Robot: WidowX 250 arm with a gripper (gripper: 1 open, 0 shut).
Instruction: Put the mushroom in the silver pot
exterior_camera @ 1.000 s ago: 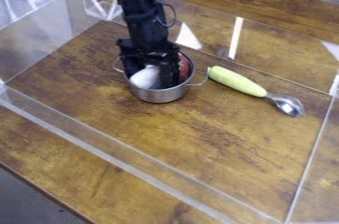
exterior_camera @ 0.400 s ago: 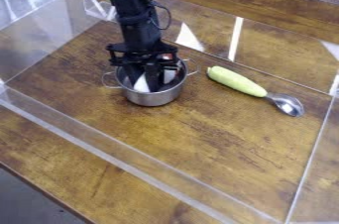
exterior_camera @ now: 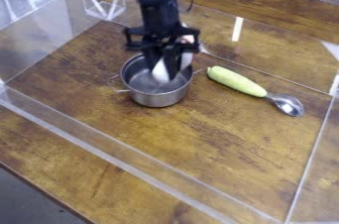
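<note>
The silver pot (exterior_camera: 143, 91) stands on the wooden table, left of centre. My gripper (exterior_camera: 165, 62) points straight down just over the pot's far right rim. Its fingers are shut on the mushroom (exterior_camera: 161, 73), whose white stem hangs below them over the pot's inside. A bit of the reddish-brown cap shows beside the fingers. The pot's floor under the stem looks bare.
A spoon with an elongated yellow-green handle (exterior_camera: 236, 80) lies right of the pot. Its silver bowl is at the right end. Clear plastic walls (exterior_camera: 133, 144) fence the wooden table (exterior_camera: 199, 139) on all sides.
The gripper, open around the mushroom lying in the pot, has shut on it. It has risen a little and shifted right, taking the mushroom up with it.
</note>
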